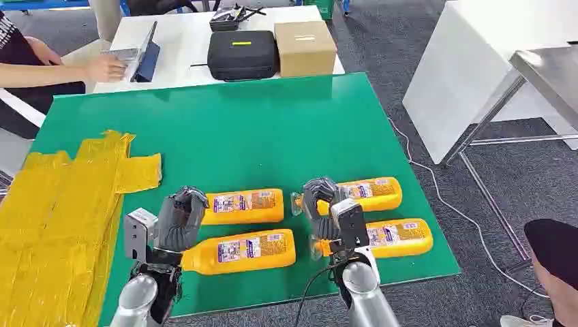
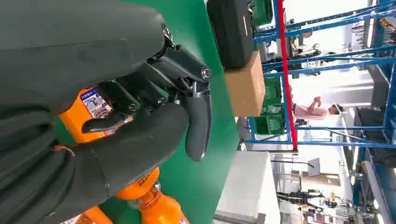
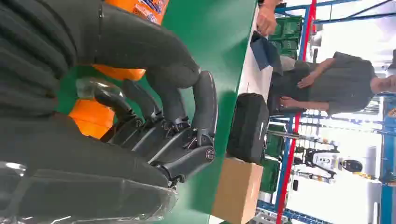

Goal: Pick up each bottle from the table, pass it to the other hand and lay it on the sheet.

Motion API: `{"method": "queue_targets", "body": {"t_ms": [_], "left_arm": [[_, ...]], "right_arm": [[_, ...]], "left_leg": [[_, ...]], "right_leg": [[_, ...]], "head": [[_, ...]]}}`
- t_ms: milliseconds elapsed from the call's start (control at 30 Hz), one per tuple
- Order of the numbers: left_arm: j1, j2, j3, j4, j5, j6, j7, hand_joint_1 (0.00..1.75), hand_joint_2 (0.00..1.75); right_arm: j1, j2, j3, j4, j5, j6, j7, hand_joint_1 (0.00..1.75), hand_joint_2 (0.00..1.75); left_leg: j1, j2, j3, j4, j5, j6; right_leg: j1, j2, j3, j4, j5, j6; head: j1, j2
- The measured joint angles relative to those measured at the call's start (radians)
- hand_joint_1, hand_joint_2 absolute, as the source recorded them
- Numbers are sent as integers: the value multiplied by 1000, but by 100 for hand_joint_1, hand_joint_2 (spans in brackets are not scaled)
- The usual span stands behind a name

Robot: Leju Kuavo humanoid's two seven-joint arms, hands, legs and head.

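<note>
**Four bottles still on the mat, none on the sheet**

You have all the work ahead of you. Take the green mat as your reference: the yellow sheet lies over its left end, crumpled and with no bottle on it. All four orange bottles lie on their sides in the mat's near half, in two pairs.

The left pair: the far-left bottle and the near-left bottle, one just behind the other. Your left hand hovers at their cap ends, fingers curled in; the left wrist view shows orange behind the fingers, but I cannot tell whether it grips a bottle or merely hangs above.

The right pair: the far-right bottle and the near-right bottle. Your right hand sits over their clear caps, fingers curled shut in the air well above the bottles (the right wrist view shows a cap beyond the fingers), and it holds nothing.

Judging from this, the first pick is barely under way; every handover and every placing on the sheet is left to do.
</note>
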Motion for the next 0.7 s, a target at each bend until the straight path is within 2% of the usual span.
{"method": "queue_targets", "body": {"t_ms": [33, 67, 100, 133, 167, 467, 700], "left_arm": [[3, 0, 0, -2, -35, 40, -32, 175, 175], [29, 0, 0, -26, -111, 120, -105, 175, 175], [67, 0, 0, -72, -176, 205, -189, 164, 175], [104, 2, 0, -112, -203, 252, -235, 54, 175], [128, 6, 2, -139, -209, 263, -248, 0, 175], [156, 11, 10, -177, -223, 277, -253, 0, 175], [154, 11, 19, -164, -218, 281, -239, 0, 175]], "right_arm": [[3, 0, 0, 0, 12, -25, -23, 175, 175], [25, 3, -1, -17, 47, -104, -105, 145, 175], [63, 9, -2, -58, 77, -190, -190, 54, 175], [102, 9, -2, -100, 91, -241, -235, 0, 175], [128, 7, -3, -130, 100, -263, -250, 0, 175], [161, 3, 22, -232, 145, -272, -206, 0, 175], [152, -22, 67, -281, 246, -302, -116, 0, 175]], "left_leg": [[0, 0, 0, 0, 0, 0], [0, 0, 0, 0, 0, 0], [0, 0, 1, 0, -1, 0], [0, 0, 0, 0, -2, -2], [0, 0, 0, 0, -2, -2], [1, 0, 0, 0, -3, -1], [1, 0, 2, 0, -3, -1]], "right_leg": [[0, 0, 0, 0, 0, 0], [0, 0, 0, 0, 0, 0], [0, 0, 0, 0, -1, 0], [1, 0, 0, 0, -2, -2], [1, 0, 0, 0, -2, -2], [1, 0, 1, 0, -2, -3], [2, 0, 2, 0, -2, -3]], "head": [[0, 0], [1, 0], [0, 0], [0, 0], [0, 0], [0, 0], [0, 0]]}}
